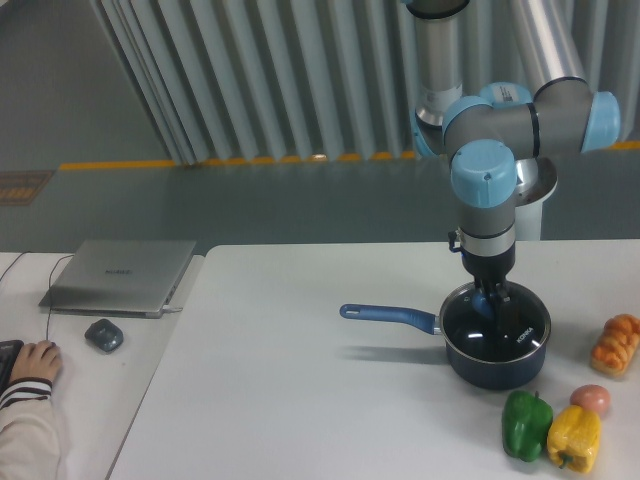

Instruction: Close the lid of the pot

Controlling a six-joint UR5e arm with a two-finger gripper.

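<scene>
White table [300, 380], closed grey laptop [120, 276] at far left, grey mouse [104, 335] just below it, green pepper [526, 424] touching yellow pepper [573, 439], pinkish fruit [591, 399] behind, orange pastry [616, 344] at right edge.

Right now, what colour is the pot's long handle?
Blue, clearest in the fixed camera view: the pot handle.

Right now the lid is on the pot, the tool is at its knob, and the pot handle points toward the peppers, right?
Not quite. In the fixed camera view the pot handle points left, away from the peppers. The lid sits on it, tool at the knob.
</scene>
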